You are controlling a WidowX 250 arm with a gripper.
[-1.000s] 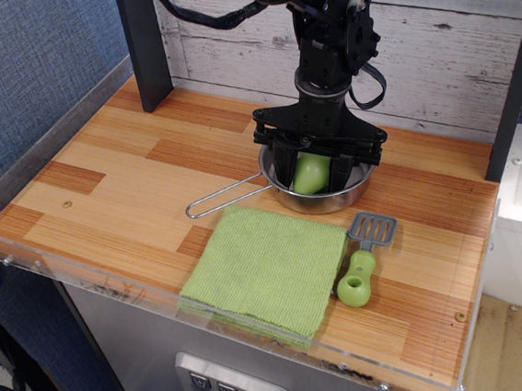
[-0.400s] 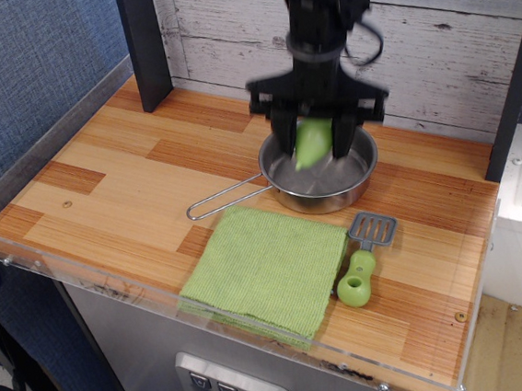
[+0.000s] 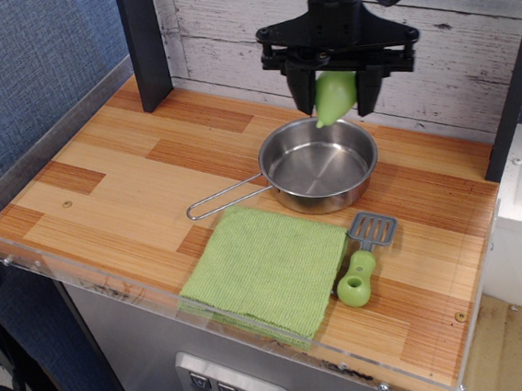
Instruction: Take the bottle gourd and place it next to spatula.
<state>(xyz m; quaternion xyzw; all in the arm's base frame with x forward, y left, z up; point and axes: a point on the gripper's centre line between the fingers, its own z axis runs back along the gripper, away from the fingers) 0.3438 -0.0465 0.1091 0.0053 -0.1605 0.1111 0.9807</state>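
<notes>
While the black gripper (image 3: 334,91) hangs in the air above the far rim of the steel pan (image 3: 318,165), its jaws are clamped on the bottle gourd (image 3: 334,95), whose pointed tip faces down. On the wooden tabletop (image 3: 121,181), the spatula (image 3: 363,257) lies in front of the pan, just right of a green cloth (image 3: 263,267).

Soft, even, bright light falls from above. The steel pan (image 3: 321,164) carries pale highlights on its bowl, and the acrylic edge (image 3: 159,293) of the wooden table (image 3: 120,177) shows faint glare at the near side. Shadows are weak and short. Focus is sharp throughout, with no evident motion blur or edge distortion.
</notes>
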